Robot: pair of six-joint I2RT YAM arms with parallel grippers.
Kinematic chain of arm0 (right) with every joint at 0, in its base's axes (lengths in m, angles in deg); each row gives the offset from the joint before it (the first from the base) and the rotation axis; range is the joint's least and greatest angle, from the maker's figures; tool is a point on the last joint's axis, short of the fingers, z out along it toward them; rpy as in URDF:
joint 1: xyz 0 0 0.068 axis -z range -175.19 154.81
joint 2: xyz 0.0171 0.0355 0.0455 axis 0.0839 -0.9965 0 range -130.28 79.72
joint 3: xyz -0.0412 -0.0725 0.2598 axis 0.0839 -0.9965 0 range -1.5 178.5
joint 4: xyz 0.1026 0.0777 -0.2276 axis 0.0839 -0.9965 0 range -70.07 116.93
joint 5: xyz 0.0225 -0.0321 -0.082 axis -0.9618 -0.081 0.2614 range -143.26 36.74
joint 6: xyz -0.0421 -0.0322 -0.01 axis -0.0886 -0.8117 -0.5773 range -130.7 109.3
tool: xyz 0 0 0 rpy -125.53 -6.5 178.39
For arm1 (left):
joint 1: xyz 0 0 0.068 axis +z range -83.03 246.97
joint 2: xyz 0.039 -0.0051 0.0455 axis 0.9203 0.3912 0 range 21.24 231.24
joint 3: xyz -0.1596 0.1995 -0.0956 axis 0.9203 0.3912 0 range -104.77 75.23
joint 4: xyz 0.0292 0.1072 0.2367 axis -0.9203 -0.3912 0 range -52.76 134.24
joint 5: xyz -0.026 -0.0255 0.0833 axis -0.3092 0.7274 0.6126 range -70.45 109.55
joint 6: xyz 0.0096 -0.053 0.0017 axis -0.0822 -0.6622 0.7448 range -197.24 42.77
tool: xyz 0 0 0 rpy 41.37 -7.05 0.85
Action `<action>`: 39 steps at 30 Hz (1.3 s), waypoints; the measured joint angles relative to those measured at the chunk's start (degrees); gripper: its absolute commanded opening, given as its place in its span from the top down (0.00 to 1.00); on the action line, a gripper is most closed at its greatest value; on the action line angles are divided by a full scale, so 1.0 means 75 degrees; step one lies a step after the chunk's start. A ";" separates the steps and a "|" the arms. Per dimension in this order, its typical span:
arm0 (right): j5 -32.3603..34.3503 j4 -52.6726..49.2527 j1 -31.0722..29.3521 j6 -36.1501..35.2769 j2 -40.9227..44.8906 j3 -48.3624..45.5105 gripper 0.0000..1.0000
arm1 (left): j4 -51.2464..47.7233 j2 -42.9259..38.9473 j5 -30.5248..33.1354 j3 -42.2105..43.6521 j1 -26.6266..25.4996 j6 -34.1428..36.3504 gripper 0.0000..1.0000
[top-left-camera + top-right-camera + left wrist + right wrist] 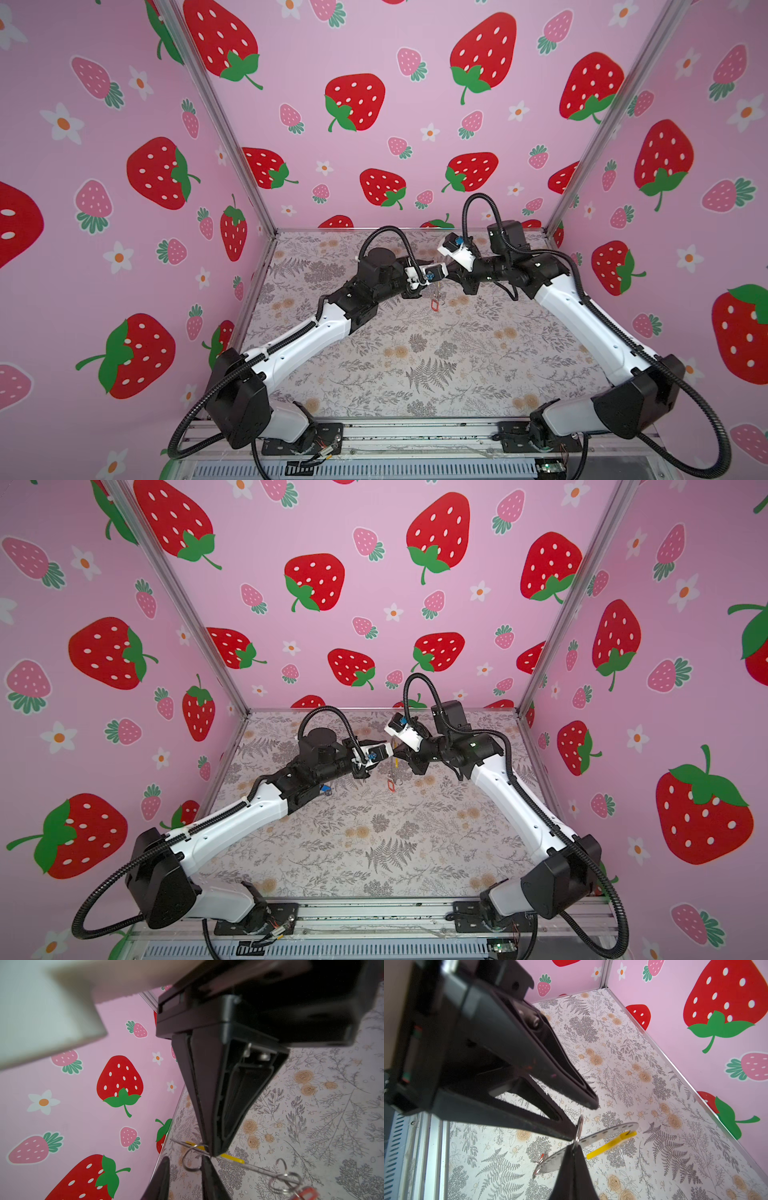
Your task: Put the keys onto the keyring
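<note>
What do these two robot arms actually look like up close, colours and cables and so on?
The left arm and right arm match: white shells between chunky black joints, each trailed by a ribbed black cable. The left gripper and right gripper are matte black, with two long fingers tapering to points.

Keyring (604, 1134) above table (415, 353), mid-rear

keyring (232, 1158) in right tool (214, 1152)

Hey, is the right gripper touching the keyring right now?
Touching. The right wrist view shows the right gripper shut, its fingertips pinching the keyring by its grey band.
</note>
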 measured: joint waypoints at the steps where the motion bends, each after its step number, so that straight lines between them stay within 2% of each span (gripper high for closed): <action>1: 0.0012 -0.0020 0.0000 -0.0029 0.0000 0.0026 1.00 | -0.0017 0.0017 -0.0012 -0.0009 0.0000 0.0017 0.71; 39: 0.0114 -0.0312 -0.0087 -0.0265 -0.0160 0.0137 1.00 | -0.0073 0.0093 -0.0085 -0.0090 0.0000 0.0000 0.79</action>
